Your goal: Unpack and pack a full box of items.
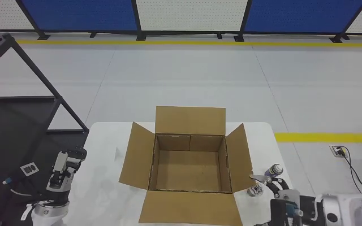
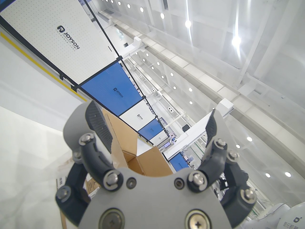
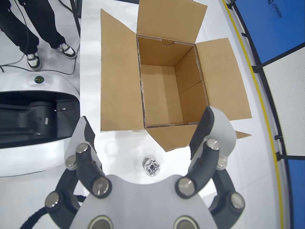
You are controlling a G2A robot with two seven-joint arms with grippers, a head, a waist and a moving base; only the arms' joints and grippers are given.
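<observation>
An open cardboard box [image 1: 189,120] stands in the middle of the white table [image 1: 104,147], all flaps folded out and nothing inside it [image 3: 119,79]. A small metal spool [image 3: 151,166] stands on the table near the box's right flap. My right gripper [image 3: 145,115] hangs open above the spool, at the table's front right [image 1: 264,181], aimed toward the box. My left gripper [image 2: 152,113] is open and holds nothing; it is tilted upward toward the ceiling at the table's front left [image 1: 68,155], with the box [image 2: 152,160] showing low between its fingers.
A black metal frame [image 1: 34,118] stands just off the table's left side. Bare tabletop lies left of the box. Blue and white partition panels [image 1: 192,14] close off the floor far behind.
</observation>
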